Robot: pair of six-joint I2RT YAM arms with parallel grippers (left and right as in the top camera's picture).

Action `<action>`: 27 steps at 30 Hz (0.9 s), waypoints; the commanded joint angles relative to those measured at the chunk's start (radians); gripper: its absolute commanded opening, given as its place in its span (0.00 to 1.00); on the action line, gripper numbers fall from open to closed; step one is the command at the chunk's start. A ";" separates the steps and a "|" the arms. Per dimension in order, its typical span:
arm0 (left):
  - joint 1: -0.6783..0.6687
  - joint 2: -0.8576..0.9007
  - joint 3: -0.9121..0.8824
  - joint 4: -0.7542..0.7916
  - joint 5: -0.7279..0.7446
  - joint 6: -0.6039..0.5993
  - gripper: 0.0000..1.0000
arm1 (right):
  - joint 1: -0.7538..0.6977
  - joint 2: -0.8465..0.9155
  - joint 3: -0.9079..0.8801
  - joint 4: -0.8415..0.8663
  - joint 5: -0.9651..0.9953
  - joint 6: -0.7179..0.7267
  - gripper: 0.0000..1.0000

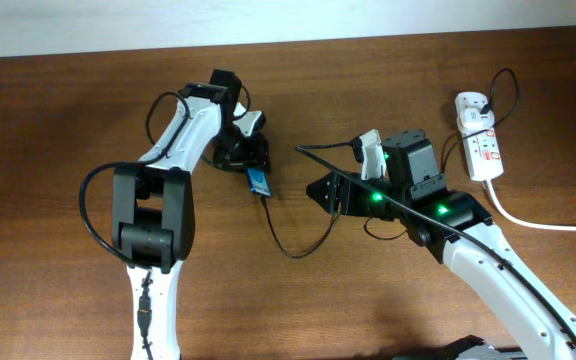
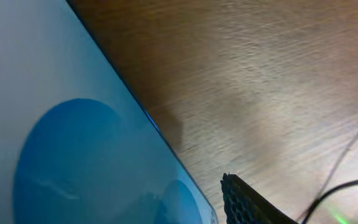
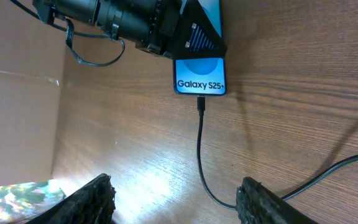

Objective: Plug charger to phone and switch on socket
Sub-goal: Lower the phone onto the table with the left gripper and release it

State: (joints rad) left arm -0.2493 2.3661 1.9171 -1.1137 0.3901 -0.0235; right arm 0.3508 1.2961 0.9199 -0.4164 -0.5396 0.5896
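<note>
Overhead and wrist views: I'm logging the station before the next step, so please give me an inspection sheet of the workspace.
Surface: wooden table, brown grain.
Job's things: phone is tilted up with its screen lit; charger tip meets the phone's lower edge, seating unclear; socket is at the far right, its switch too small to read.
Clutter: colourful patterned item at the bottom left of the right wrist view.
Grippers: left gripper is over the phone's upper part, jaw state unclear; right gripper is open above the charger's slack.
Cables: the charger loops from the phone towards the socket; white cord runs off the right edge.
Surroundings: pale strip beyond the table's far edge.
</note>
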 commanded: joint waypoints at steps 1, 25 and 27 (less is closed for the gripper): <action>0.001 0.006 0.029 -0.012 -0.051 -0.010 0.53 | -0.004 0.005 0.019 0.000 0.013 -0.018 0.67; 0.002 -0.004 0.073 -0.055 -0.133 -0.014 0.55 | -0.005 0.005 0.019 -0.017 0.013 -0.036 0.67; 0.002 -0.026 0.108 -0.067 -0.134 -0.014 0.54 | -0.004 0.005 0.019 -0.024 0.013 -0.036 0.67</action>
State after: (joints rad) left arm -0.2493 2.3661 1.9564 -1.1675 0.2760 -0.0269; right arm 0.3508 1.2961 0.9199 -0.4351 -0.5392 0.5674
